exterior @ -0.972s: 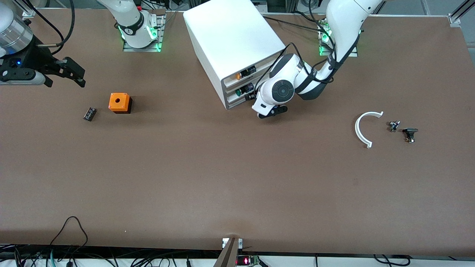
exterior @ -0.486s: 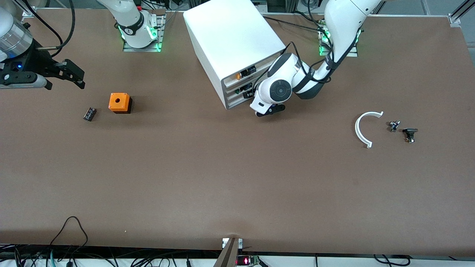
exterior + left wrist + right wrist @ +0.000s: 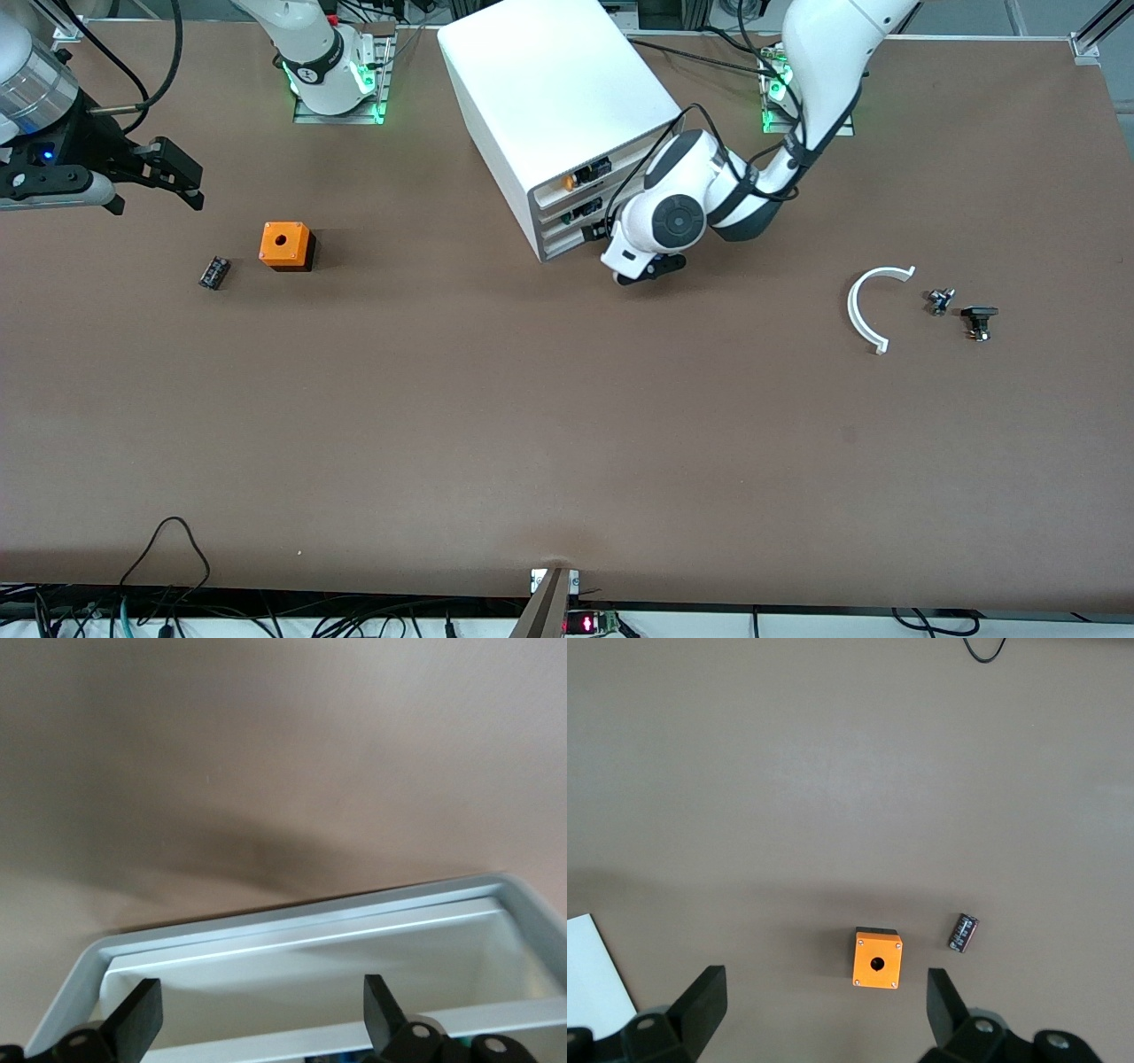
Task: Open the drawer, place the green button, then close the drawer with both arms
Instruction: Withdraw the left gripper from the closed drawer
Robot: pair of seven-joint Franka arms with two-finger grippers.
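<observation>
Drawer (image 3: 301,943) front just beside open left tool (image 3: 257,1019) — untouched.

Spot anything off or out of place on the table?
Nothing spilled or damaged. The cabinet sits askew to the table edges. The left gripper is open at its drawer fronts; the right gripper, open, waits above the orange cube.

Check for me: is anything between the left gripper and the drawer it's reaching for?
Nothing visible is in the way. The left gripper is already at the cabinet's low drawer, jaws open at its front rim.
</observation>
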